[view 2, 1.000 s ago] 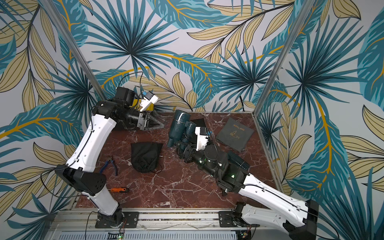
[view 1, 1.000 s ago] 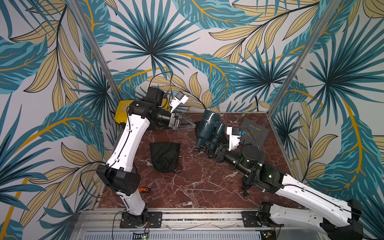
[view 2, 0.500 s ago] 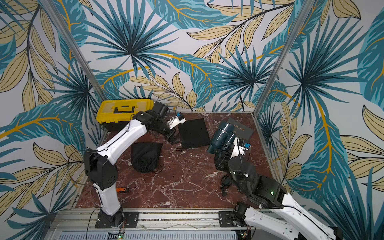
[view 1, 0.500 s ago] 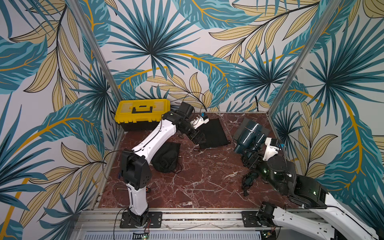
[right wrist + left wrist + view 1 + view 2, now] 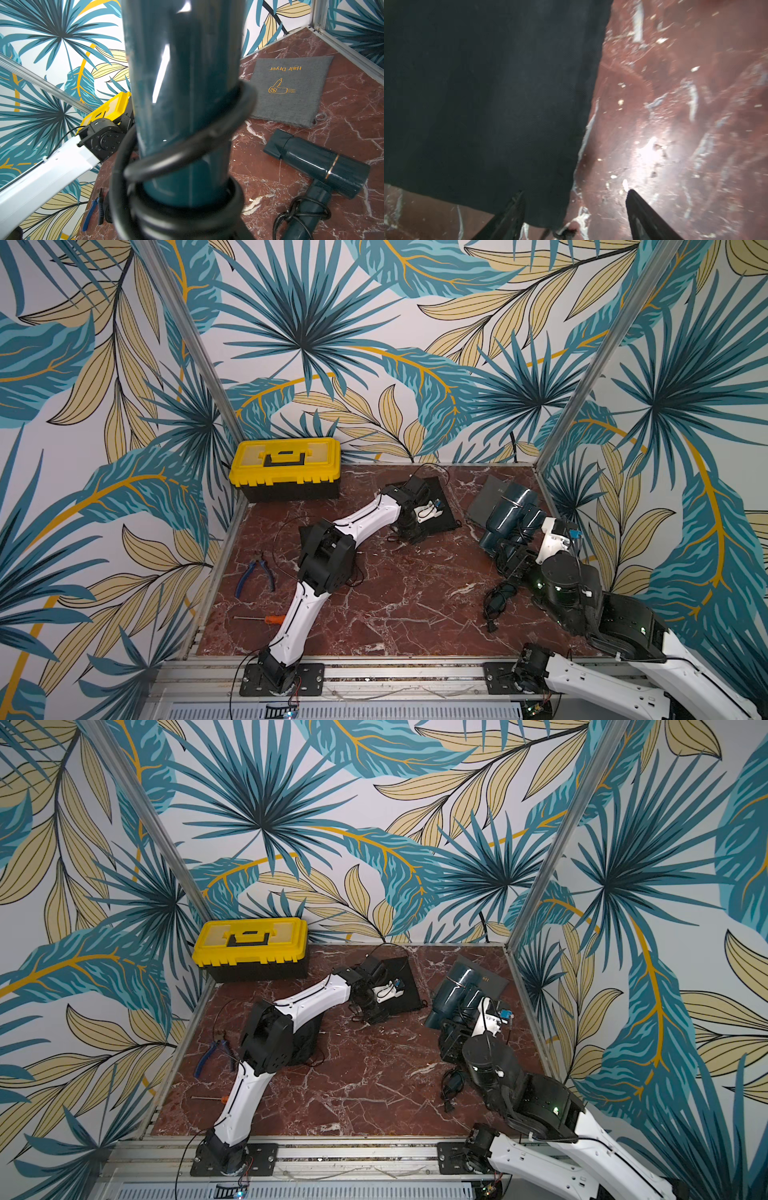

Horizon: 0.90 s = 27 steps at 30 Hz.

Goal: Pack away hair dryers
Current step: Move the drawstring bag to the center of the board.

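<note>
L arm: stretched out to back-centre of the red-brown marble tabletop (image 5: 395, 605), wrist down over a flat black fabric pouch (image 5: 444, 501).
L gripper (image 5: 574, 192): jaws apart, nothing in them! One fingertip (image 5: 513, 209) over the black pouch's edge, the other over bare marble, pouch corner btwn them. Touching the cloth or not, can't tell.
R gripper (image 5: 510, 559): clamped on the handle of a dark teal plastic pistol-shaped hair dryer (image 5: 182, 104), and it's up off the table. Fingers themselves hidden in the wrist view.
Held dryer: far-right side in both top views, barrel uppermost, overlapping the grey pouch behind it as seen from above. Black cord wound round the handle.
2nd dryer: second dark teal hair dryer (image 5: 318, 164) lying on its side on the marble, near the grey pouch but apart from it, cord looped round its handle. Clear only in R wrist view.
Grey pouch: flat grey fabric "Hair Dryer" pouch (image 5: 291, 89), back-right corner, gold lettering + dryer sketch.
Loose cord: black cord bundle w/ plug (image 5: 496, 605) on the marble beside R arm; whose it is, can't tell.
Other bag: rumpled black bag (image 5: 309, 1040), mostly hidden under L arm's elbow.
Toolbox: yellow-lidded black plastic toolbox (image 5: 286, 466), lid shut, back-left corner.
Hand tools: blue-handled pliers (image 5: 254, 572) and orange-handled screwdriver (image 5: 266, 619), left edge.
</note>
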### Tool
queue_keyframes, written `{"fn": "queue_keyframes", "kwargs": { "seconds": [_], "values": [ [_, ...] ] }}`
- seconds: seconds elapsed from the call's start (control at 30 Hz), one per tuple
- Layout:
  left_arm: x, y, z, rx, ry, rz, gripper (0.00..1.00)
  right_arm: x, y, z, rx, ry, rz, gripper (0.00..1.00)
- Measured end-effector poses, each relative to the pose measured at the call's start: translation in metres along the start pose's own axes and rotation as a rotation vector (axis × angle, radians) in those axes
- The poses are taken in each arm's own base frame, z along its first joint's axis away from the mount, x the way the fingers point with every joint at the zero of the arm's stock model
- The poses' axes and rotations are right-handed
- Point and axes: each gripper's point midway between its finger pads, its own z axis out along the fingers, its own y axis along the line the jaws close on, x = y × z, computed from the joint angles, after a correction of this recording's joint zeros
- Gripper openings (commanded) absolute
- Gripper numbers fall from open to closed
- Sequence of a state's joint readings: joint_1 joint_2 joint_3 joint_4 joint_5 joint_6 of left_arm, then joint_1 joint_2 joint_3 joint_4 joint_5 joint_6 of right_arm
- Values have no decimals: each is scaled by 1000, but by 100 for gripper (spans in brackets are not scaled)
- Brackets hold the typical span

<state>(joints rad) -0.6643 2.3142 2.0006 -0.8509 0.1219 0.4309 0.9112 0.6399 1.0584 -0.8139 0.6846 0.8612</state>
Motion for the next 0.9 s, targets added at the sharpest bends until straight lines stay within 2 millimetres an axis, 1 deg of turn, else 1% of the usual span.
{"fn": "queue_keyframes", "kwargs": {
  "seconds": [0.03,0.1,0.13,0.27,0.47,0.63,0.77,0.83,0.9],
  "values": [
    [1,2,1,-11,4,10,73,0,0,-1,-1,-1,1,0],
    [1,7,1,-32,8,25,63,-1,-1,-2,-3,-3,4,0],
    [1,9,1,-41,5,31,59,-1,-1,-2,-5,-3,4,0],
    [0,15,1,-69,4,64,56,-2,-4,-5,-10,-8,10,0],
    [-1,17,1,-82,5,99,61,-2,-10,-9,-15,-18,19,0],
    [-1,17,1,-83,5,119,62,-1,-10,-7,-10,-17,14,0],
    [2,17,10,-78,16,130,62,1,-10,-5,-4,-11,7,0],
    [6,16,17,-71,29,132,67,2,-9,-4,-1,-7,1,0],
    [10,15,23,-64,41,135,68,4,-8,-2,2,-2,-5,0]
  ]
}}
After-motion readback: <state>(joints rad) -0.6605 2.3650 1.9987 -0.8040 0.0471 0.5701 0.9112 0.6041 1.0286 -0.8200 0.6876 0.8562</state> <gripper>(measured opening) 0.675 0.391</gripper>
